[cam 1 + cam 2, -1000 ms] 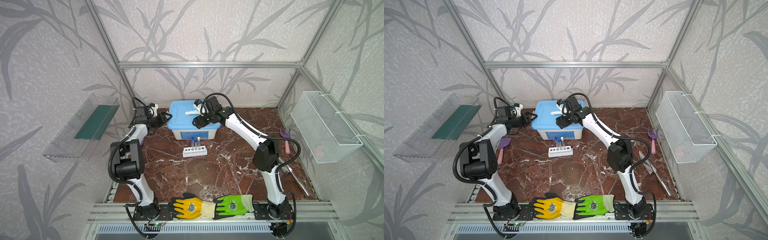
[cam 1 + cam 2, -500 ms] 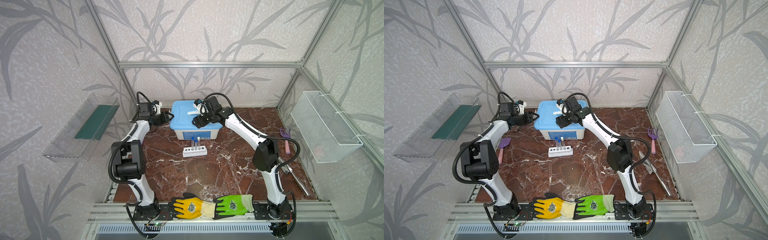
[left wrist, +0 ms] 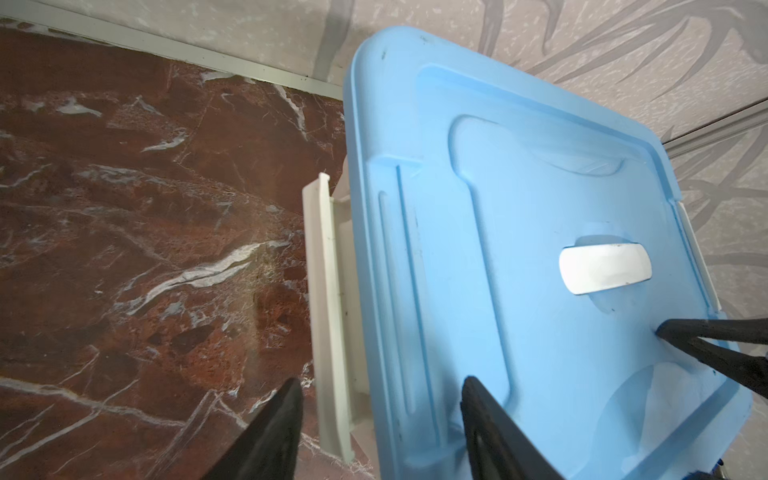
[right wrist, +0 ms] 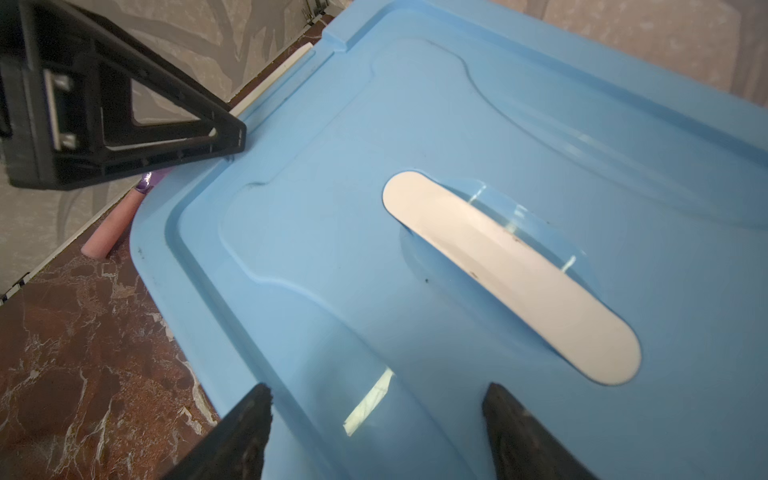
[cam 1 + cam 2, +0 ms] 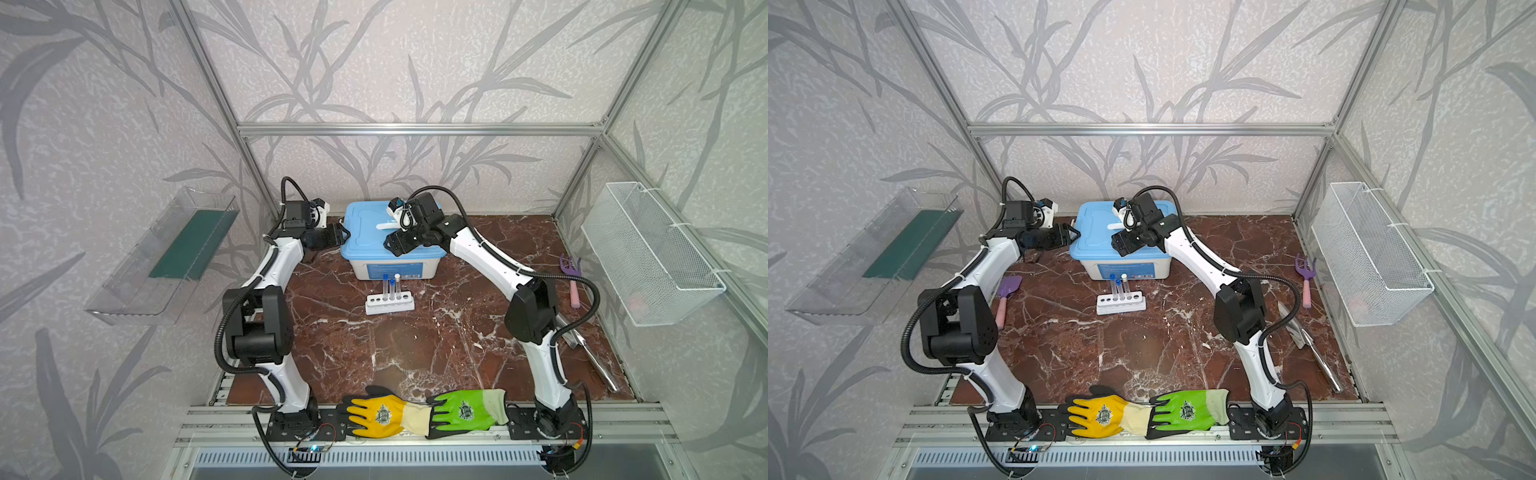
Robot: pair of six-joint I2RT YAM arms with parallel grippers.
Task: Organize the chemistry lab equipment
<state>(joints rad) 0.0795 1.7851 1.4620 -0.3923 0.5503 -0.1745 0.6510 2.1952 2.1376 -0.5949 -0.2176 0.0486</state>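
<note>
Left gripper (image 5: 338,237) is swinging in from the 9 o'clock side toward the box compared with a second ago, now sitting right at the left edge of the blue lid (image 5: 374,230); right gripper (image 5: 392,245) is barely shifting, hovering over the lid's front half. Both are standing wide apart, holding nothing. In the left wrist view the fingers (image 3: 266,436) are straddling the white side latch (image 3: 328,316), which is looking flipped outward, probably so the lid can come free. Right gripper's jaws are framing the lid surface just short of the white handle (image 4: 511,274), likely lining up for a lift or steadying the box. Lid is sitting flat on the storage box (image 5: 395,268) at 12 o'clock on the table. Test tube rack (image 5: 390,302) is standing just in front of it with three tubes upright. Whether the box is being opened or was just closed, I can't tell. Purple scoop (image 5: 1007,297) is lying at 9 o'clock, purple rake (image 5: 571,278) and metal tool (image 5: 594,361) at 3 o'clock, gloves (image 5: 424,413) at 6 o'clock.
</note>
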